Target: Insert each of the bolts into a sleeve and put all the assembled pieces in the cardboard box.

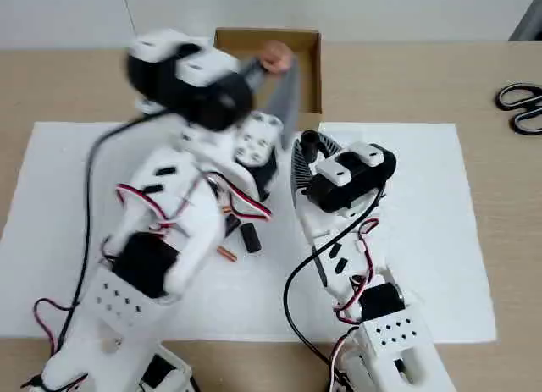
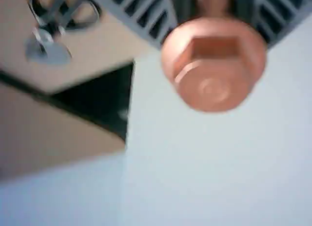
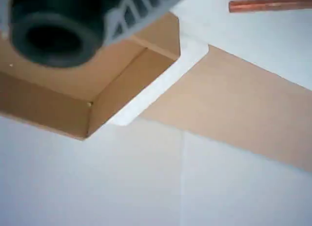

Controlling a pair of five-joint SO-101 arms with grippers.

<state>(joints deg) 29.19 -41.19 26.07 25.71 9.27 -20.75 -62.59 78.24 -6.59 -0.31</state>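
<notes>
Pinching the bolt (image 2: 213,65) between closed fingers of the left gripper (image 1: 279,70), head past the fingertips, and the sleeve (image 3: 53,33) likewise in the right gripper (image 1: 303,151), risking a jam or drop through misalignment.

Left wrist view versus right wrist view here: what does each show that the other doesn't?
Left wrist, not right: a copper bolt head-on in the left hand, scissors on the table. Right wrist, not left: a black sleeve in the right hand. Both: the white sheet, the table, and probably the cardboard box, a blurred tan edge in the left wrist view.
</notes>
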